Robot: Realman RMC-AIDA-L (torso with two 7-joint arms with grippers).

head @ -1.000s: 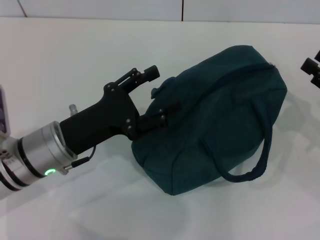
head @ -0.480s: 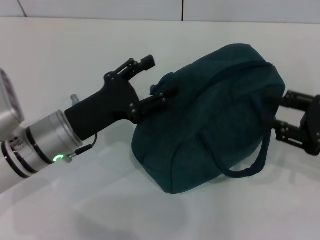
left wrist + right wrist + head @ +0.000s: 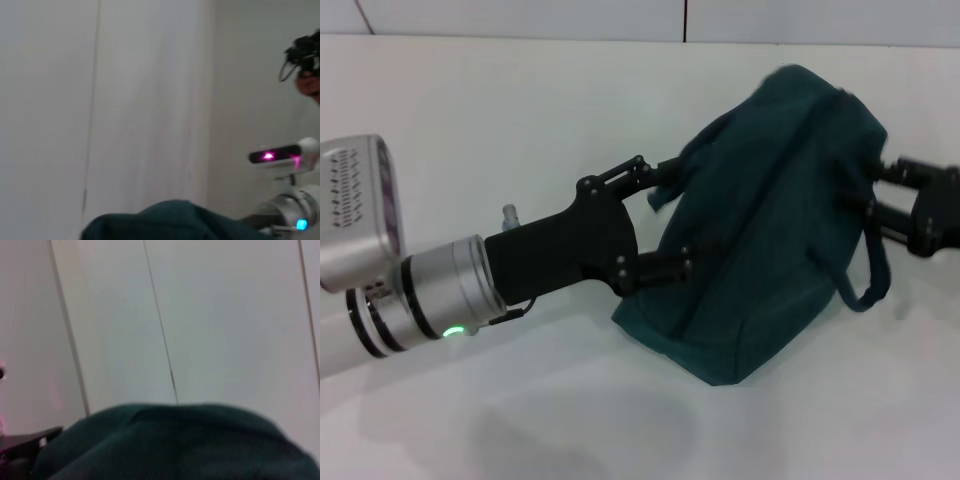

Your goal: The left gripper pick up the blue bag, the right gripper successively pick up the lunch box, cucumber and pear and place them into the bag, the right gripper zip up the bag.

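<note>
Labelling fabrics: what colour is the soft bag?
Dark teal-blue soft fabric bag, plain, no pattern; head view shows it best.

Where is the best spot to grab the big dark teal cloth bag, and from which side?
Probably the padded loop handle hanging loose down the side of the dark teal cloth bag that faces the right gripper. It stands clear of the body, so a finger could slip through, coming from the robot's right. The left gripper already crowds the other end, on the white table.
</note>
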